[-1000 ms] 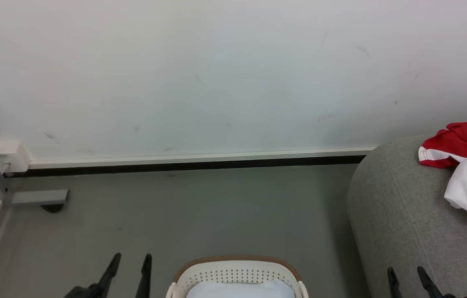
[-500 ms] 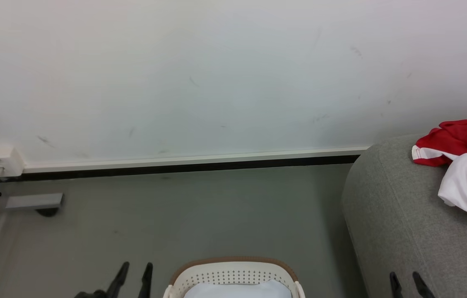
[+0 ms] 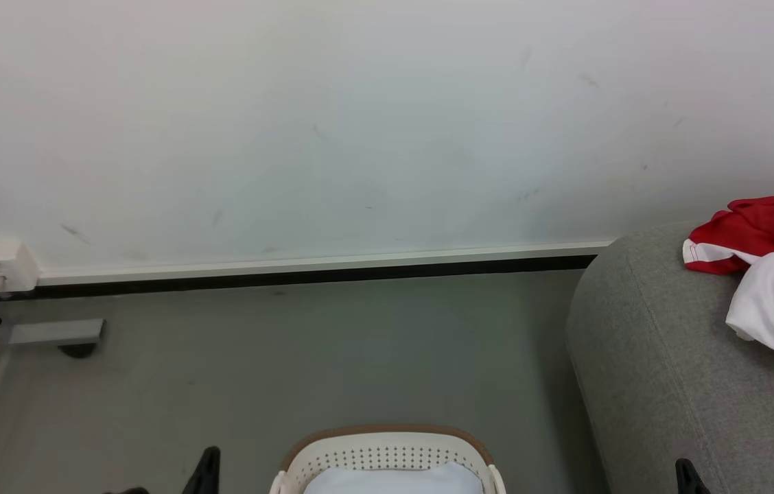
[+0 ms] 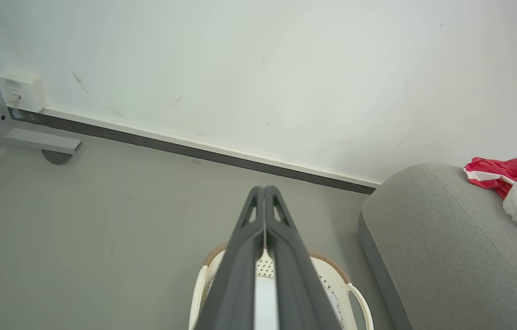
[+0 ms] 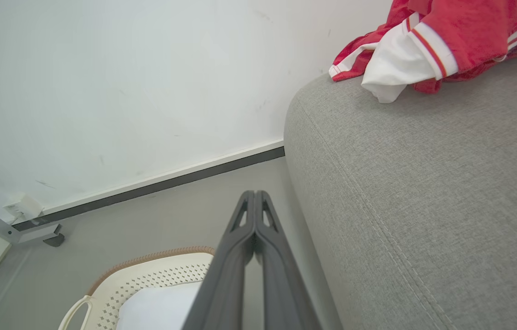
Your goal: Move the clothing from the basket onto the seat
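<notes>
- Both grippers sit lower in the head view than a second ago, and each pair of fingers, spread apart then, is now pressed together.
- Check the left gripper (image 4: 264, 190) in the left wrist view: its two dark fingers meet tip to tip, closed on nothing. They point out over the basket (image 3: 387, 454) toward the foot of the wall (image 3: 359, 137).
- In the head view, you see only a dark tip of this gripper, at the bottom edge just left of the basket.
- Check the right gripper (image 5: 255, 193) in the right wrist view: its fingers are likewise closed and hold nothing. They run up alongside the rounded end of the seat (image 3: 668, 384), between it and the basket.
- Locate the clothing (image 3: 764, 233) on top of the seat at the far right: a crumpled red garment with a white panel and white trim. It lies well apart from both grippers.
- Note that the basket stands on the grey floor (image 3: 359, 357) near the seat's end. A pale white item (image 3: 394, 480) lies inside it.
</notes>
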### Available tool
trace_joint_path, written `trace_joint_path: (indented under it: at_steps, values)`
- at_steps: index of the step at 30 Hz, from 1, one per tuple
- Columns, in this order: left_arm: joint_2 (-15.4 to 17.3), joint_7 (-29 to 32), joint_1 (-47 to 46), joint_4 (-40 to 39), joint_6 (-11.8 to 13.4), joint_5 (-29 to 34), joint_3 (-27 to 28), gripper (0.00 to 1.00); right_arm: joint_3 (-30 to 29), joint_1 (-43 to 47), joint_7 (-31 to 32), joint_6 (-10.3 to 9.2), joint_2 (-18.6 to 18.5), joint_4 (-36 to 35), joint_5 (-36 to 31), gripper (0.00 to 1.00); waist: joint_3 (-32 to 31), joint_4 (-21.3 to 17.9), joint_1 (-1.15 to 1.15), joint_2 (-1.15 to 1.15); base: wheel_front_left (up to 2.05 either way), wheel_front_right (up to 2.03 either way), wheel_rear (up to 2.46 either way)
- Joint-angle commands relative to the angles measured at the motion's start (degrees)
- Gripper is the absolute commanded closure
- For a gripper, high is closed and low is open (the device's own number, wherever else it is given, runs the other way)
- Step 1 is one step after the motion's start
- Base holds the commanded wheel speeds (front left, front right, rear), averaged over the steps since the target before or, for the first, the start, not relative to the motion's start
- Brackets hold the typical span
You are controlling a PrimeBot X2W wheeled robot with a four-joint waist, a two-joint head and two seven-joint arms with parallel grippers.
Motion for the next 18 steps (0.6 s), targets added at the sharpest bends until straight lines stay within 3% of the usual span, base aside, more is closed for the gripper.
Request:
trace_joint_path:
  at_steps: [1,18]
  values:
    - [0.1,0.4,-1.6,-1.1,0.0,-2.2,0.4,1.00,-0.3,-1.4,0.4,-0.01,-0.4,-1.2,2.0,1.00,0.0,0.0,0.00,0.00,0.00,0.00,0.00]
    - [-0.1,4.6,-3.3,-1.9,0.0,-18.4,2.4,1.00,-1.7,-2.9,4.4,-0.03,-0.5,-3.6,17.5,1.00,0.4,-0.1,0.00,0.00,0.00,0.00,0.00]
